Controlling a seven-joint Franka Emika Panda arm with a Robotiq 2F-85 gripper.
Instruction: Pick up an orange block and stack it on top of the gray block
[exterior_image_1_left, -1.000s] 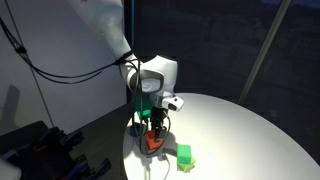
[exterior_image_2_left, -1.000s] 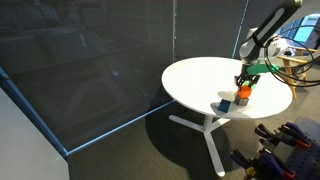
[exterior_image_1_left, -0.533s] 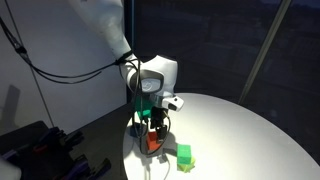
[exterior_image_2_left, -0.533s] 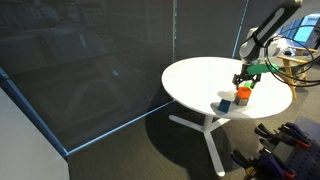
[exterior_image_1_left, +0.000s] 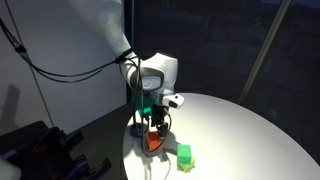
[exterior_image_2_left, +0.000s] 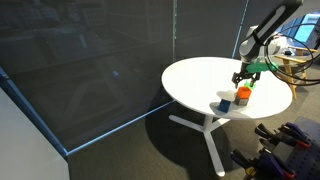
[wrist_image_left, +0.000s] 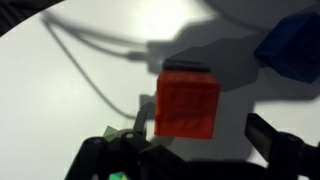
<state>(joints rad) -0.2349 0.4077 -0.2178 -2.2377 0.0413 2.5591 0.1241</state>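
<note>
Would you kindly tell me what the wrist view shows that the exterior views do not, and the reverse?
Wrist only: no further object. Exterior only: the arm and the whole round table. Shared: the orange block, the gray block under it (only a dark edge in the wrist view), the blue block, the green block (only partly in the wrist view) and the open gripper.

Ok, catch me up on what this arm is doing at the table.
The robot's gripper hangs over the small orange-red cube, which sits on the dull gray cube on the round white table. Its fingers stand open on either side of the orange block, not gripping it, so the stack looks made. A dark blue cube and a bright green cube lie nearby, untouched.
</note>
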